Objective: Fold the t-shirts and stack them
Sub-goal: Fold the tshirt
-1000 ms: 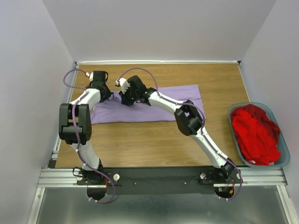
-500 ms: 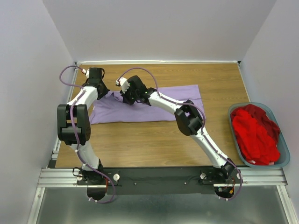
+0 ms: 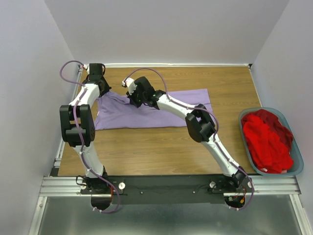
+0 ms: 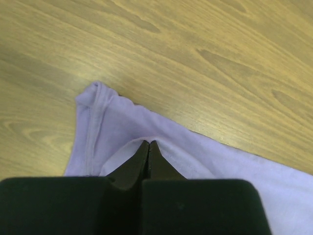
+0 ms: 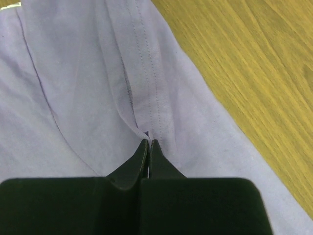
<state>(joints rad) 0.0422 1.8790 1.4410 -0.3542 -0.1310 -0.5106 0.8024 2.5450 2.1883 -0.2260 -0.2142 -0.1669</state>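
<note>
left gripper (image 4: pixel 148 143): pinched tight on purple shirt (image 3: pixel 142 118) at far left corner | right gripper (image 5: pixel 148 142): clamped on same garment's stitched hem, just beside | purple shirt: spread flat, across middle of table (image 3: pixel 156 147) | red shirt (image 3: pixel 266 139): heaped in basket (image 3: pixel 297 165), far right | step: first fold of purple, grips set | next: probably lift both pinches together, carry edge over evenly

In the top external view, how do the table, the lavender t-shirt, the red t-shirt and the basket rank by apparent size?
1. table
2. lavender t-shirt, spread flat, partly hidden by the arms
3. basket, which looks only slightly smaller, so places 2 and 3 are unsure
4. red t-shirt, bunched inside the basket
</note>
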